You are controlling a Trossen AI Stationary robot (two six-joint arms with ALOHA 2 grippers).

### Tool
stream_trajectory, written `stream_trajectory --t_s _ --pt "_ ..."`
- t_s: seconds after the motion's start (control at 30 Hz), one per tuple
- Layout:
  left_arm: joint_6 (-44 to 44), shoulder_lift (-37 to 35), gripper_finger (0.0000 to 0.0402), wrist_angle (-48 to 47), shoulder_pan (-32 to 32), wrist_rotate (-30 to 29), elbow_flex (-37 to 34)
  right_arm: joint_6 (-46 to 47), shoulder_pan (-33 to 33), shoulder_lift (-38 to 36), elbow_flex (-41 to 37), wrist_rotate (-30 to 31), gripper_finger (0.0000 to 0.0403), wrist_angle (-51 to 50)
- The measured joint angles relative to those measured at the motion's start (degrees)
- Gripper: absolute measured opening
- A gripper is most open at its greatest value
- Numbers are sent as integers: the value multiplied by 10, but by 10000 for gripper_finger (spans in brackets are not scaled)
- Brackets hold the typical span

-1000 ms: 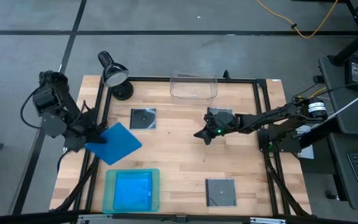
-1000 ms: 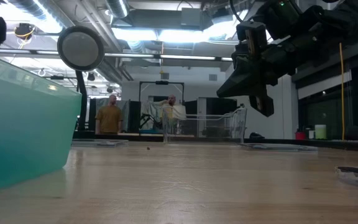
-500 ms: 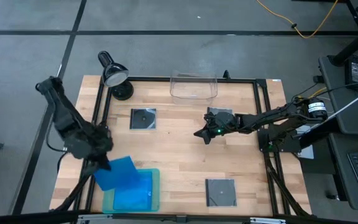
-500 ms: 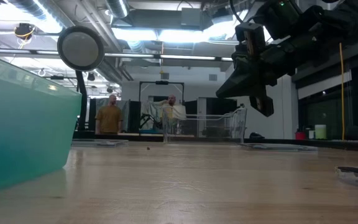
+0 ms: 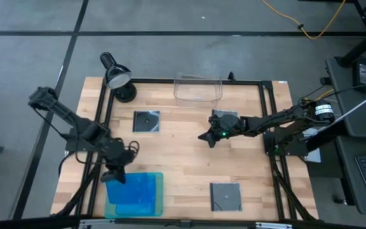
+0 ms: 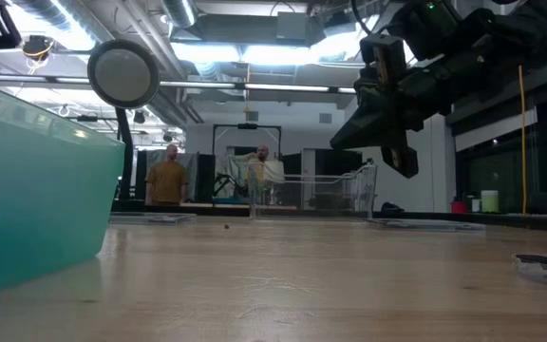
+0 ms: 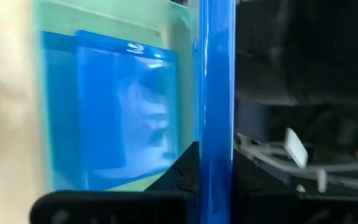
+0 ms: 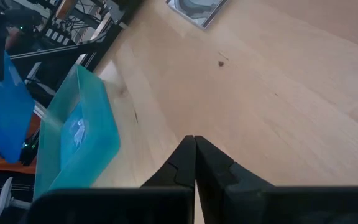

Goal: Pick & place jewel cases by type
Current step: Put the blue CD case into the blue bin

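My left gripper [image 5: 115,175] is over the far left corner of the teal tray [image 5: 159,191], shut on a bright blue jewel case [image 7: 216,74]. The case shows edge-on in the left wrist view and as a tilted blue sheet [image 8: 5,106] in the right wrist view. Another blue case [image 7: 114,106] lies flat in the tray. Two dark grey square cases lie flat on the table [image 5: 146,121] [image 5: 225,196]. A third [image 5: 224,117] is partly under the right arm. My right gripper [image 5: 205,137] is shut and hovers above mid-table. My left gripper pinches the blue case between its two fingers at one edge [image 7: 216,140]. The thin case runs straight out between the fingers. It hangs below the gripper, lifted clear, slanting above the tray's left side [image 8: 55,124].
A clear plastic bin [image 5: 197,89] stands at the table's far edge and a desk lamp [image 5: 116,76] at the far left corner. A black frame runs round the table. Bare wood lies between the tray and the right arm. Two people stand far off in the room [image 6: 169,176].
My left gripper has carried the blue case from the table's left edge toward the near edge and over the tray. The case has turned from lying nearly flat to slanting down from the fingers. The right arm has kept still.
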Motion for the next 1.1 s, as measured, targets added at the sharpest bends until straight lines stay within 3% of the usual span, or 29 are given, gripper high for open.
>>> stream_trajectory --t_s 0.13,0.27,0.93,1.1 --pt "18 39 22 46 23 73 0 -2 4 0 0 0 7 0" --pt "25 57 22 56 30 95 0 -15 9 0 0 -5 7 0" --pt "35 165 22 70 18 57 0 -27 9 0 0 -15 7 -2" --pt "11 178 22 95 7 12 0 -29 9 0 0 -15 7 -1"
